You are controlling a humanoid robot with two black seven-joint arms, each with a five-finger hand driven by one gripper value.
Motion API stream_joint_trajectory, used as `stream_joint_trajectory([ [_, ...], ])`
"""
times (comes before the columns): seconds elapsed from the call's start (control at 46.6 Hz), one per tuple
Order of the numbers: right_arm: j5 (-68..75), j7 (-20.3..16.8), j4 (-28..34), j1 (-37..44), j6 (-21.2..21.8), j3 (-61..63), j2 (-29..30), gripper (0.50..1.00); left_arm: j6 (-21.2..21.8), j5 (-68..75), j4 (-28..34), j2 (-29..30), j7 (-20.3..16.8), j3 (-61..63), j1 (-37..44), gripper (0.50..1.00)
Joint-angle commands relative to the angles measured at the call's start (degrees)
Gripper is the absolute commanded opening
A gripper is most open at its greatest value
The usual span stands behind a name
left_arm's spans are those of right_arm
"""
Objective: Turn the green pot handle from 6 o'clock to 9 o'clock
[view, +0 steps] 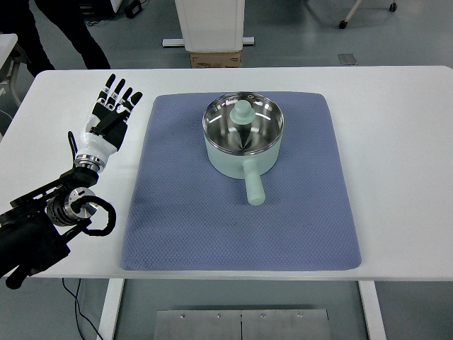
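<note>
A pale green pot [242, 138] with a shiny steel inside stands on a blue-grey mat [191, 212], near its upper middle. Its green handle [253, 183] points toward the near edge, about 6 o'clock, tilted slightly right. A green knob [243, 112] sits on the pot's clear lid. My left hand [110, 117] is held above the white table to the left of the mat, fingers spread, holding nothing, well apart from the pot. The right arm is out of view.
The white table [396, 142] extends around the mat. A cardboard box [214, 59] and a white stand base [210, 28] sit behind the far edge. A person's dark legs [49, 35] stand at the upper left.
</note>
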Motion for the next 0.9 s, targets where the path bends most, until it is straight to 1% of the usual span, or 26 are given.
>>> stream_joint_trajectory([
  [0.0, 0.00, 0.00, -0.02, -0.04, 0.00, 0.00, 0.00, 1.000, 0.00, 0.00, 0.05, 0.00, 0.00, 0.01, -0.09, 1.000],
  [0.879, 0.00, 0.00, 0.07, -0.04, 0.00, 0.00, 0.00, 1.000, -0.09, 0.00, -0.04, 0.09, 0.00, -0.08, -0.35, 1.000],
])
